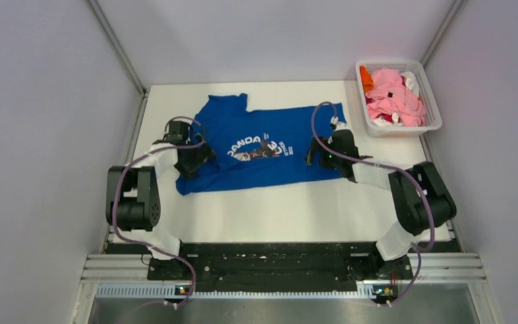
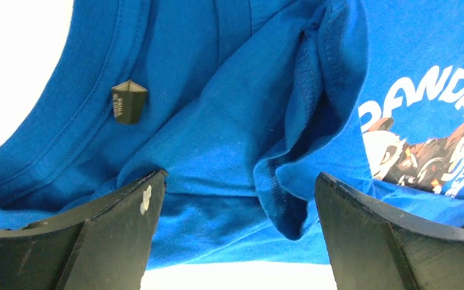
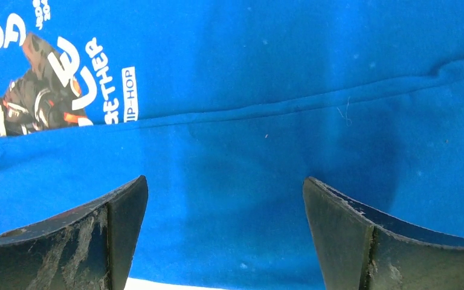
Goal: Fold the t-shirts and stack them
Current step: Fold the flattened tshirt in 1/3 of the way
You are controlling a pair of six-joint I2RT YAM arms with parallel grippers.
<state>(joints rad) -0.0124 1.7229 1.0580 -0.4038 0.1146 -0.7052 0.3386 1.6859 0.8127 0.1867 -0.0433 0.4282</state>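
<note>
A royal blue t-shirt (image 1: 256, 152) with a white panda print lies spread across the white table, partly folded lengthwise, collar to the left. My left gripper (image 1: 195, 160) is open over its collar end; the left wrist view shows the neckband, a dark label (image 2: 128, 101) and a bunched sleeve fold (image 2: 290, 181) between the jaws. My right gripper (image 1: 320, 155) is open over the hem end; the right wrist view shows flat blue cloth (image 3: 229, 181) with a fold line between the jaws. Pink, orange, white and red shirts (image 1: 394, 98) lie piled in the basket.
A white plastic lattice basket (image 1: 433, 125) stands at the back right corner of the table. Grey walls close in the table on the left, back and right. Bare white table (image 1: 276, 216) lies between the shirt and the arm bases.
</note>
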